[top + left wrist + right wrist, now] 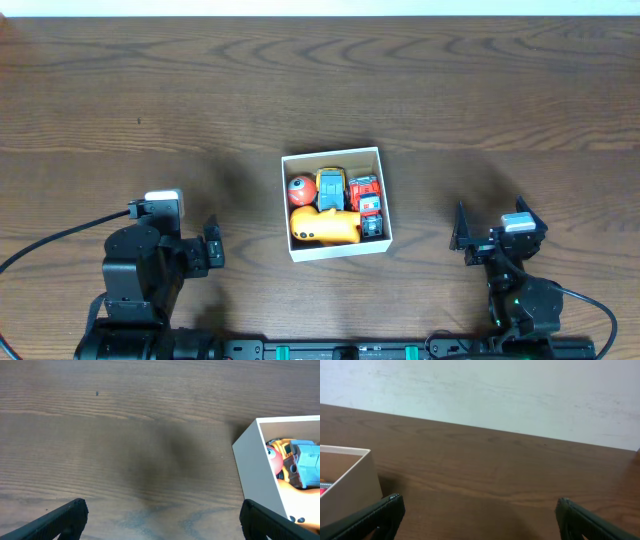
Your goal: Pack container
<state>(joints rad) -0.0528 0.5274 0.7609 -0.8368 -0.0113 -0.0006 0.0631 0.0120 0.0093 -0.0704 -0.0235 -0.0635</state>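
Observation:
The container [338, 248], a small square box with white walls, sits at the middle of the table. Inside it lie a red ball [300, 188], a blue and yellow car [331, 186], a red car [364, 189] and a yellow toy [325, 227]. My left gripper [214, 245] is open to the left of the box, with nothing between its fingers. In the left wrist view that gripper [163, 506] spans bare wood and the container's wall [255, 470] stands at the right. To the right of the box my right gripper [490, 220] is open and empty. In the right wrist view this gripper [479, 502] has the container's corner [350, 485] at its left.
The dark wooden table [150, 90] stretches around the box on all sides. A pale wall [495, 395] rises behind the table's far edge. A black cable [60, 235] runs from the left arm toward the left edge.

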